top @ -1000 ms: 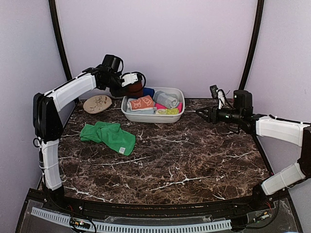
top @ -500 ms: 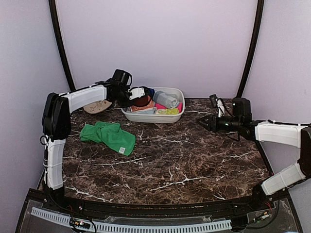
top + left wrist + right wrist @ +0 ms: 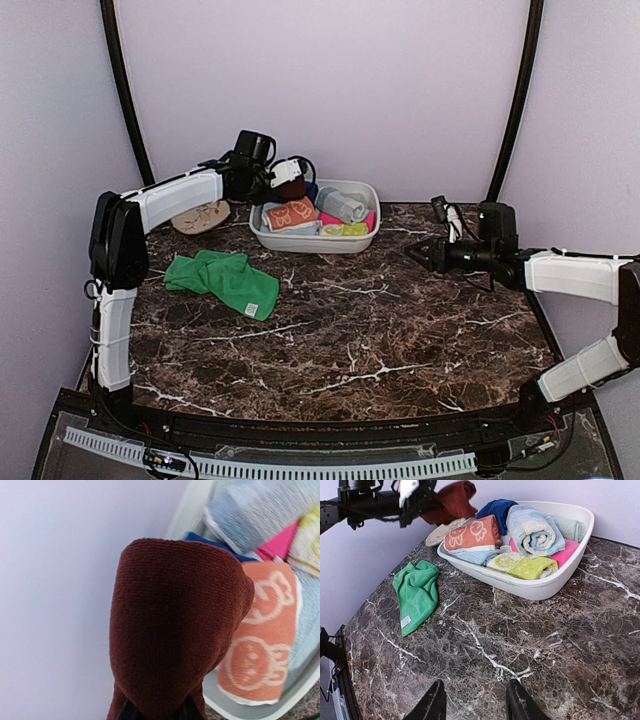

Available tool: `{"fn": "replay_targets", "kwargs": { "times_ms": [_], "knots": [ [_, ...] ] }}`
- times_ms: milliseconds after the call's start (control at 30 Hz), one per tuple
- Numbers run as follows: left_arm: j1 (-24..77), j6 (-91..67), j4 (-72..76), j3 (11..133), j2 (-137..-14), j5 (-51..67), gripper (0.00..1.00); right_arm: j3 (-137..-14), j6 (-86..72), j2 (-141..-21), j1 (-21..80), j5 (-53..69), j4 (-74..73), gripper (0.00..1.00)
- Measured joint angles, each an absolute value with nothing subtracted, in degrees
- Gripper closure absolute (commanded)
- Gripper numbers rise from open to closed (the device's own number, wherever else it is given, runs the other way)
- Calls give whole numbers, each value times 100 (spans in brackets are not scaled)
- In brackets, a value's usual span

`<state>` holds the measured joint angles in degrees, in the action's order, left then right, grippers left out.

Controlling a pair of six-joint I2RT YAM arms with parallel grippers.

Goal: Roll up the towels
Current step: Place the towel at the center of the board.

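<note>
Three towels logged. Rust-brown towel (image 3: pixel 165 630) hung bunched from the left pincer (image 3: pixel 287 180), which pinched it above the basin (image 3: pixel 315 245) at its left end. Orange towel (image 3: pixel 291 213) lay in the basin and green towel (image 3: pixel 222 280) crumpled on the bench (image 3: pixel 400 330). Judged light, limp, non-slip; best held at a corner or short edge. Right pincer (image 3: pixel 475 700) was spread over the bench. Half a second before, the brown towel hung lower, hiding the orange one.
</note>
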<state>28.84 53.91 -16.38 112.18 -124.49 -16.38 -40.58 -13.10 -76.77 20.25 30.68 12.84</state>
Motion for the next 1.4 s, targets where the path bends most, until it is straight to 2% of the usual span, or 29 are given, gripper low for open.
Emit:
{"fn": "replay_targets", "kwargs": {
  "times_ms": [133, 400, 533, 800, 900, 1000, 1167, 1200, 1233, 1267, 1400],
  "knots": [
    [2941, 5304, -1251, 11797, -12392, -1785, 100, -4032, -1306, -7634, 2025, 3070, 1269, 60],
    [3774, 5708, -462, 11832, -12263, -1614, 100, -3863, -1354, -7402, 2025, 3081, 1275, 60],
    [4132, 5909, -82, 11893, -12772, -1446, 100, -3734, -1426, -7264, 2025, 3083, 1278, 60],
    [4029, 6143, -189, 11996, -14234, -1372, 100, -3472, -1525, -6884, 2025, 3081, 1229, 60],
    [4036, 6143, -336, 12011, -14247, -1295, 99, -3468, -1533, -6866, 2025, 3083, 1205, 60],
    [4040, 6084, -670, 12154, -14226, -1122, 84, -3468, -1535, -6869, 2025, 3087, 1190, 60],
    [4014, 6066, -1212, 12326, -14212, -764, 46, -3468, -1562, -6895, 2025, 3133, 1192, 60],
    [4005, 6073, -1328, 12383, -14182, -707, 35, -3468, -1570, -6901, 2025, 3146, 1194, 59],
    [4001, 6088, -1457, 12431, -14151, -637, 13, -3468, -1577, -6904, 2025, 3151, 1194, 58],
    [3997, 6060, -1616, 12525, -14136, -587, 2, -3465, -1581, -6906, 2025, 3164, 1194, 57],
    [3940, 6007, -2047, 12949, -14116, -362, 1, -3465, -1632, -6906, 2025, 3192, 1190, 53]
  ]
}}
